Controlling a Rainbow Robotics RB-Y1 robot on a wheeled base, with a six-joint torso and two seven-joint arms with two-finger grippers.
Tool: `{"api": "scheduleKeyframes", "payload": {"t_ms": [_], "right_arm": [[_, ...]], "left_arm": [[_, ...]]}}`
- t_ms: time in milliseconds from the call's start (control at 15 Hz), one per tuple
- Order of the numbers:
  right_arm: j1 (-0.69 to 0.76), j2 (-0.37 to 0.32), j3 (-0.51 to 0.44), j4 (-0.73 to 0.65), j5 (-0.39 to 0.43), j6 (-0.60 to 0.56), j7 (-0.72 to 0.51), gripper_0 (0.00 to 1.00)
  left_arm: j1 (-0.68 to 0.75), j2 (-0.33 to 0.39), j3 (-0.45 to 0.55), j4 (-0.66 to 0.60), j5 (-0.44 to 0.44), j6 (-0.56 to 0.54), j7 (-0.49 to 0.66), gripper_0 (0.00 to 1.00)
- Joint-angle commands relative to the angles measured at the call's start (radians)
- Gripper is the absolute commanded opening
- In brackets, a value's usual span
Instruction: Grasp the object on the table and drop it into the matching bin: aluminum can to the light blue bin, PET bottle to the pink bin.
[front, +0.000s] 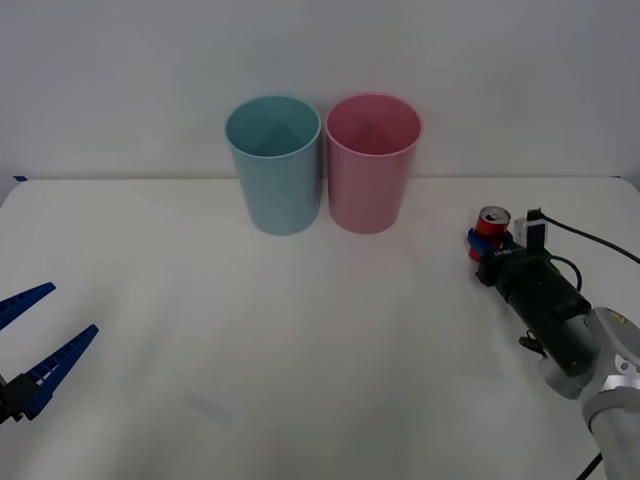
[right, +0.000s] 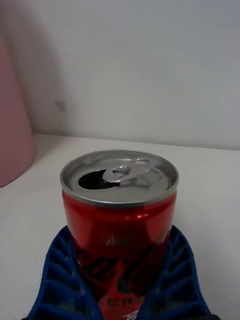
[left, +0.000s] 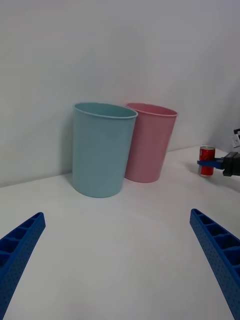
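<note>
The can (right: 119, 220) stands upright on the table (front: 300, 330), right of the pink bin (front: 372, 160), and my right gripper (front: 487, 243) is clenched around it. Grasp looks done; next I lift and carry it to the light blue bin (front: 273, 160). My left gripper (front: 35, 340) waits spread at the near left.

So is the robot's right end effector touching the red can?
Touching. In the right wrist view, the right end effector has a blue finger pressed against each side of the can, with no gap showing.
</note>
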Motion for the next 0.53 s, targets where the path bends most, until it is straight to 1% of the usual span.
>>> {"api": "scheduleKeyframes", "payload": {"t_ms": [67,267,400,533], "right_arm": [[0.005,-0.002,0.0,0.0,-0.005,-0.034,-0.004,0.0],[0.024,-0.01,0.002,-0.023,-0.008,-0.081,-0.012,0.0],[0.083,-0.013,0.028,-0.114,-0.013,-0.087,-0.027,0.0],[0.146,-0.031,0.078,-0.209,-0.048,-0.087,-0.064,0.0]], "left_arm": [[0.0,0.0,0.0,0.0,0.0,0.0,0.0,1.0],[0.0,0.0,0.0,0.0,0.0,0.0,0.0,1.0],[0.0,0.0,0.0,0.0,0.0,0.0,0.0,1.0],[0.0,0.0,0.0,0.0,0.0,0.0,0.0,1.0]]}}
